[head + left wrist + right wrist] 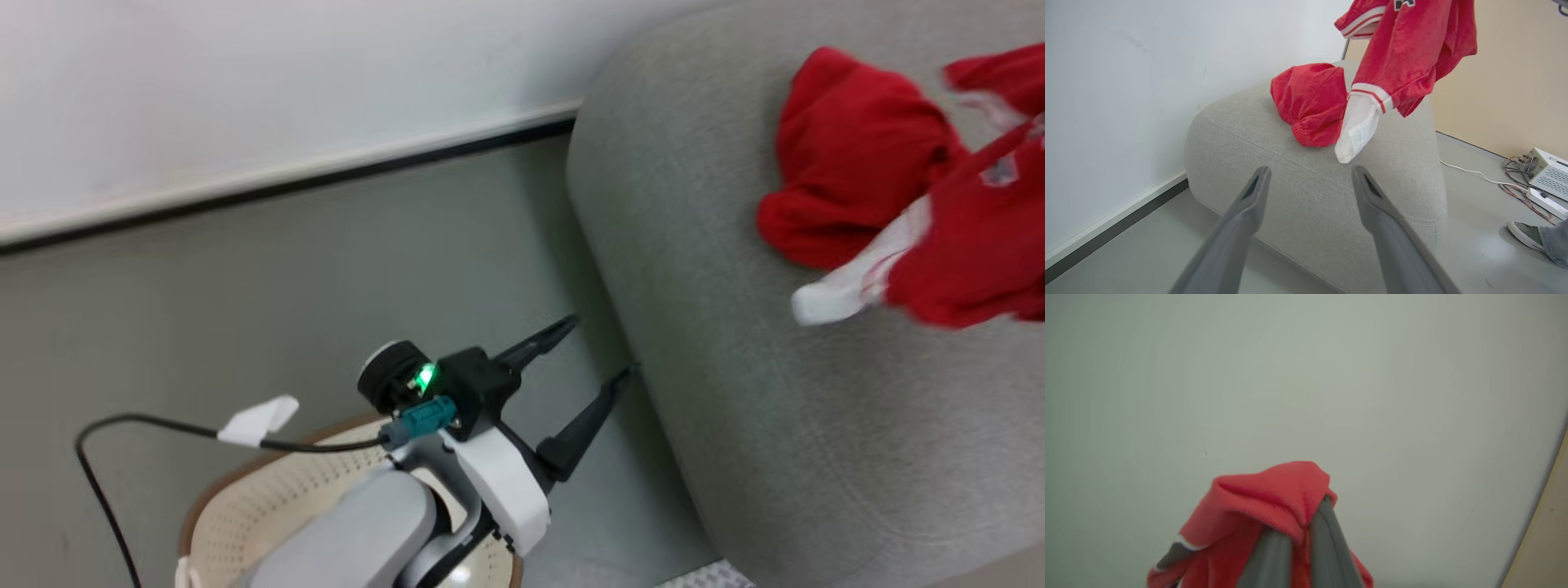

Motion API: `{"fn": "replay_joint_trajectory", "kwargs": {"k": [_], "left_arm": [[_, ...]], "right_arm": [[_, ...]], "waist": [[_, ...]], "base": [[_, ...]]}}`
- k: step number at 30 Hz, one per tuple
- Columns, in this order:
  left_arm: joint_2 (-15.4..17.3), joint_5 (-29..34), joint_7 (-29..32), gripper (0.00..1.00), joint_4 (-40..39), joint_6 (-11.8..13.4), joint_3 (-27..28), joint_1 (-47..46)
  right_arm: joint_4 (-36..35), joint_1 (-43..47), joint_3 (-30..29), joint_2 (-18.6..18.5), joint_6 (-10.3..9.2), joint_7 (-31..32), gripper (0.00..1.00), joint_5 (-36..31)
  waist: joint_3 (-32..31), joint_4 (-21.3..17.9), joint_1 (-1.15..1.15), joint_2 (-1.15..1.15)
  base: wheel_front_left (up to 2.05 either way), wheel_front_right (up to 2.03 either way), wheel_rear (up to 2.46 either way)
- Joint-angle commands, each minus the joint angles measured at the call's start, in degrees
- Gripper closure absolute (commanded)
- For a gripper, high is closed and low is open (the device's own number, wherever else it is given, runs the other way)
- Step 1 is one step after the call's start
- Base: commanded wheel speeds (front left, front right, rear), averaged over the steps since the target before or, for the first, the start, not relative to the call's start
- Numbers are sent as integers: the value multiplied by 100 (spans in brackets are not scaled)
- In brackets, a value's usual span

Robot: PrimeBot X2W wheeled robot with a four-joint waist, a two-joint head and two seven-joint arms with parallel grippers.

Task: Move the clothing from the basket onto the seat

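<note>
The right jaws are pinched shut on a fold of the red and white jersey (pixel 1412 49), which hangs over the seat (pixel 1310 212), its white cuff beside the plain red garment (pixel 1310 98) lying there. The left jaws stand wide apart and empty, between the basket (pixel 245 506) and the seat.

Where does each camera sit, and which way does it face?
Head view: on the head, looking down at the basket and the seat; the open left gripper shows.
Left wrist view: on that wrist, looking along its fingers at the seat and the plain red garment.
Right wrist view: on that wrist, facing a pale wall; the right gripper pinches the jersey.
Shared: head and left wrist views both show seat and both garments.
</note>
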Motion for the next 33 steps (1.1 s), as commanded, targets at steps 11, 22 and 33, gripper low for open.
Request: {"fn": "replay_joint_trajectory", "kwargs": {"k": [11,22,33], "left_arm": [[247,225,266,0,-500,159,139,-496],[263,300,203,0,-564,204,189,-715],[123,222,3,0,-342,187,173,-754]], "right_arm": [[1746,-1106,-383,-586,-15,58,100,534],[3423,-1992,932,-641,-15,1177,100,917],[3888,-2066,1764,-807,-15,2735,100,1707]], "waist": [[1357,802,-1,0],[1832,1044,-1,0],[1788,1075,-1,0]], "base": [[0,0,0],[0,0,0],[0,0,0]]}}
